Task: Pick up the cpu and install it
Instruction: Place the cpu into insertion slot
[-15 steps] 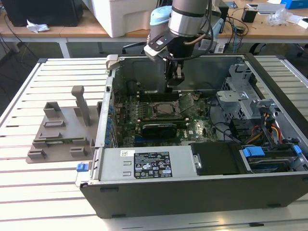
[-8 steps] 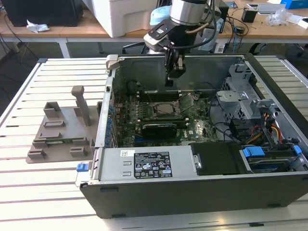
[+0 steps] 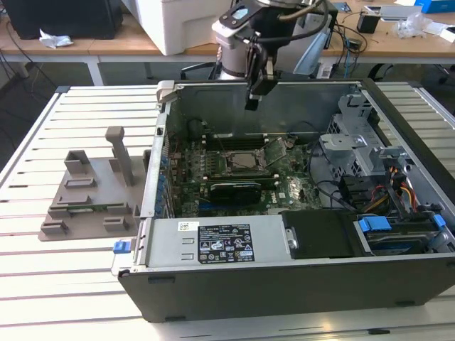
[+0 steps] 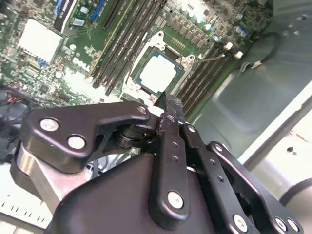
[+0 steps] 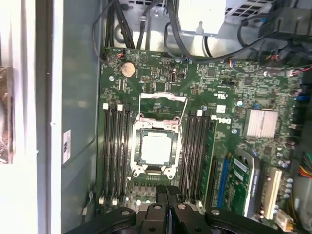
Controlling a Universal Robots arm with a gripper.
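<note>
Though the cpu (image 5: 155, 147) lies square in the socket (image 5: 138, 168), the cover plate (image 5: 162, 103) stands open and the lever (image 5: 183, 146) looks unlatched, so nothing clamps it. The hand (image 5: 167, 191) hovers over the board (image 5: 219, 122), fingers pressed together, empty. The risk is that a nudge from those tips could skew the chip and bend the socket's contacts.
</note>
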